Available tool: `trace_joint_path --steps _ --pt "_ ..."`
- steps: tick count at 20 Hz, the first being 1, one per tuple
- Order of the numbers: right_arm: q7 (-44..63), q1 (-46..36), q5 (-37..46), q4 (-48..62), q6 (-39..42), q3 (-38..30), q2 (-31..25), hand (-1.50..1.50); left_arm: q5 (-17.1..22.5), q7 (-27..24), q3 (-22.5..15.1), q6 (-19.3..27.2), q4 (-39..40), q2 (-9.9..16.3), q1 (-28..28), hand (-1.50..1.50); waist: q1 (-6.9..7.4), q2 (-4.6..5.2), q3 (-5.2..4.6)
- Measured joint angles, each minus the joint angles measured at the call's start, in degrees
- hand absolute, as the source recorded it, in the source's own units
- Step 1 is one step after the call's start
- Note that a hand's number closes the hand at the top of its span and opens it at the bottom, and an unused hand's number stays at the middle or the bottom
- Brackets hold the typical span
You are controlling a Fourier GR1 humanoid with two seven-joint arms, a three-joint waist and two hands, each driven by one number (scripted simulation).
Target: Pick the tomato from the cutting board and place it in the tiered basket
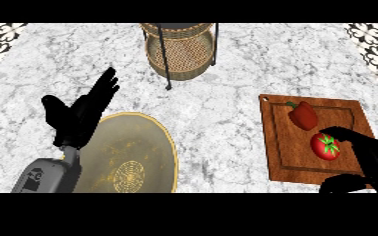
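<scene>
Tomato point(325, 146) on cutting board point(284, 160)

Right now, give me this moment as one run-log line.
phase: reaching | right hand: open beside tomato | tomato: on cutting board, near red pepper | left hand: open, resting | tiered basket: no tomato

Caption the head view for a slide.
Right hand reaches for the tomato on the cutting board; left hand rests open; tiered basket awaits.

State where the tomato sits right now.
In the head view, the tomato lies on the cutting board at right, just below the red pepper, beside the right robot hand.
</scene>
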Motion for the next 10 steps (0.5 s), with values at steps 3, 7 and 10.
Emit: trace_joint_path --steps 3,7,10 --pt "-1.5 -0.3 2.0 1.1 -1.3 0.9 0.7 1.5 0.7 -0.1 0.7 -0.9 0.1 0.1 0.2 0.0 -0.21 0.05 -0.06" --pt "-4.1 0.9 2.8 0.5 -3.8 0.8 2.1 1.5 0.7 -0.6 0.7 -1.2 0.7 0.3 0.2 0.0 -0.48 -0.02 -0.05" --pt "0.2 -3.4 6.1 0.5 -0.6 3.3 2.2 1.5 0.8 -0.5 0.6 -1.1 1.1 0.1 -0.4 0.0 -0.01 0.19 0.17"
